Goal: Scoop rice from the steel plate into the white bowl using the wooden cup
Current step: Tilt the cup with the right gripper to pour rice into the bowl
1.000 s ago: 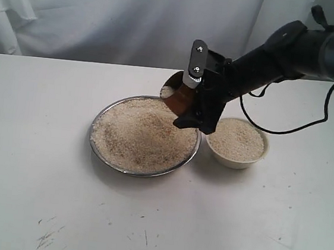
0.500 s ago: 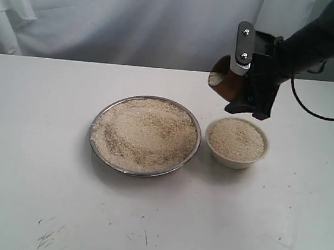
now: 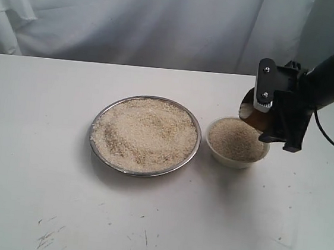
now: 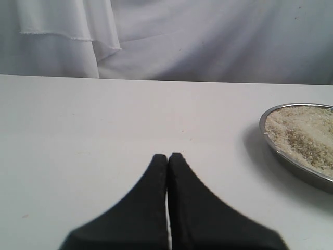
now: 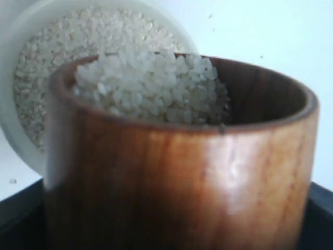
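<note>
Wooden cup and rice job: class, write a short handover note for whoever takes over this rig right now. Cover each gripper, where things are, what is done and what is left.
Left gripper: shut and empty, fingers pressed together, held well above the table beside the steel plate.
Right gripper: shut on the wooden cup, which is loaded with rice and tilted with its mouth over the white bowl.
Done: a scoop is taken and brought to the bowl, which already holds a heap of rice.
Left: tip the cup out into the bowl. The plate is well covered with rice, so more scoops are possible.
</note>
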Controlling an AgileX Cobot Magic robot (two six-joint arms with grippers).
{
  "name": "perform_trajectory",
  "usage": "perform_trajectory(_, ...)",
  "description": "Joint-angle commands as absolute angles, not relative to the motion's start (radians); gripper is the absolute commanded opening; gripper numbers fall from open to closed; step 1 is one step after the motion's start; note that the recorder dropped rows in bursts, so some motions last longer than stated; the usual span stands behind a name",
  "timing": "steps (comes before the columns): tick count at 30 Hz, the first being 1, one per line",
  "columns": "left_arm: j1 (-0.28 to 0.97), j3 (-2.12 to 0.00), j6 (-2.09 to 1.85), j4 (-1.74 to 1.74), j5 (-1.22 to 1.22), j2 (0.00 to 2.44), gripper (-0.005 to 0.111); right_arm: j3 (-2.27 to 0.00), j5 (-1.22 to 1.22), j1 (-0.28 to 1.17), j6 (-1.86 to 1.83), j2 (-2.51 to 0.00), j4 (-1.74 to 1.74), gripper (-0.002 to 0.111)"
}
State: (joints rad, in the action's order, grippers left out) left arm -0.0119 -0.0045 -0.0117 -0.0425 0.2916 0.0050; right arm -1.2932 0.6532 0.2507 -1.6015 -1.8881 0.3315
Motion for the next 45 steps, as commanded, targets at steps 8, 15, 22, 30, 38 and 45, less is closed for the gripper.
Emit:
perform_trajectory(8, -0.01, 0.0, -0.009, -0.043, 0.285, 0.0, 0.0, -1.282, 0.61, 0.251, -1.401, -1.853, 0.145, 0.0)
perform_trajectory(15, -0.01, 0.0, -0.009, -0.043, 0.285, 0.0, 0.0, -1.282, 0.592, 0.251, -1.402, -1.86, 0.112, 0.0)
perform_trajectory(22, -0.01, 0.0, -0.009, -0.043, 0.285, 0.0, 0.0, -1.282, 0.592, 0.287, -1.371, -1.863, 0.0, 0.0)
perform_trajectory(30, -0.01, 0.0, -0.009, -0.043, 0.285, 0.0, 0.0, -1.282, 0.587, 0.337, -1.282, -1.863, -0.151, 0.0)
perform_trajectory(38, -0.01, 0.0, -0.009, -0.043, 0.285, 0.0, 0.0, -1.282, 0.587, 0.348, -1.253, -1.863, -0.277, 0.0)
perform_trajectory(45, -0.01, 0.0, -0.009, -0.043, 0.285, 0.0, 0.0, -1.282, 0.56, 0.348, -1.257, -1.863, -0.319, 0.0)
